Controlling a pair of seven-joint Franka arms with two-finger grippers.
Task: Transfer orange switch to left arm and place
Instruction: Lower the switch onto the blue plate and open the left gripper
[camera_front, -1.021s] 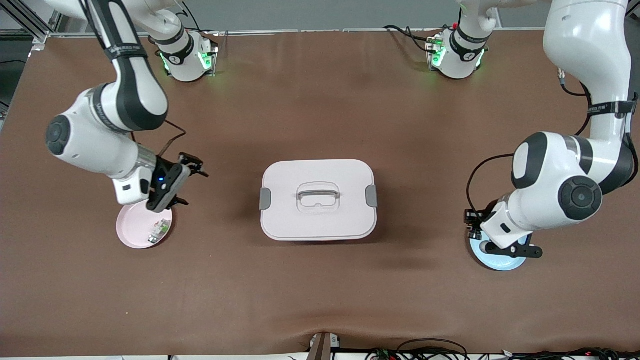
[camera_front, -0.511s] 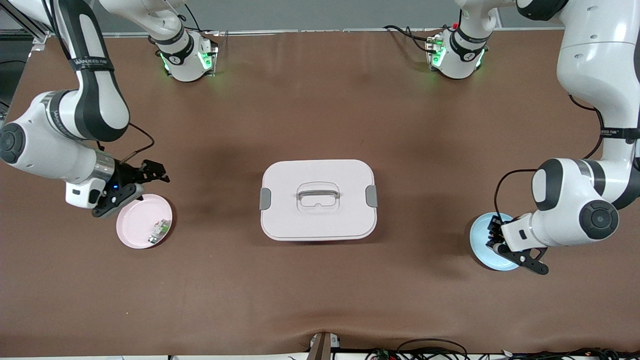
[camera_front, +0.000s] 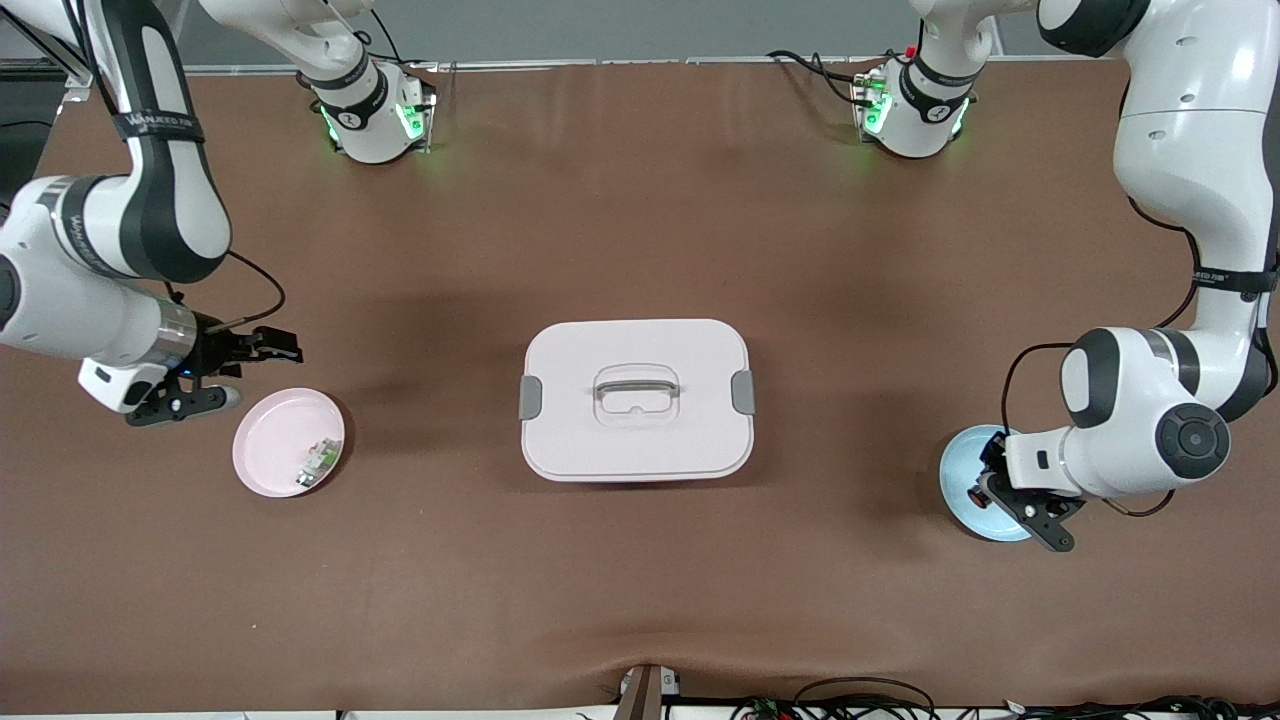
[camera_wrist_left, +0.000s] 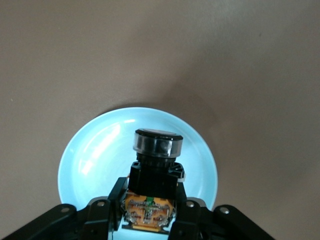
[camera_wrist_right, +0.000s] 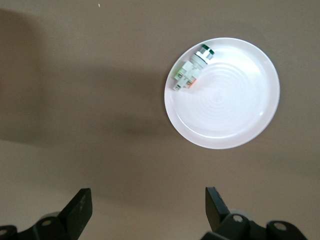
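Front view, nearest things first: I see the left gripper (camera_front: 1005, 492) low over a light blue plate (camera_front: 962, 480) near the tabletop edge at the left arm's end. My left wrist view shows its fingers (camera_wrist_left: 187, 220) clamped on the orange switch (camera_wrist_left: 154, 185), which hangs over the blue plate's (camera_wrist_left: 95, 155) middle, bare brown tabletop (camera_wrist_left: 160, 50) all around the rim. A pink plate (camera_front: 275, 450) sits near the right arm's end with a small white-and-green component (camera_front: 318, 458) on it, close to the rim (camera_wrist_right: 172, 107) in my right wrist view. The white box (camera_front: 636, 398) stands mid-table between the plates, well apart from both, with wide clear tabletop (camera_front: 640, 600) toward the camera edge. My right gripper (camera_front: 215, 372) hovers just beside the pink plate, toward the table's end edge, fingers (camera_wrist_right: 77, 210) spread wide and holding nothing.
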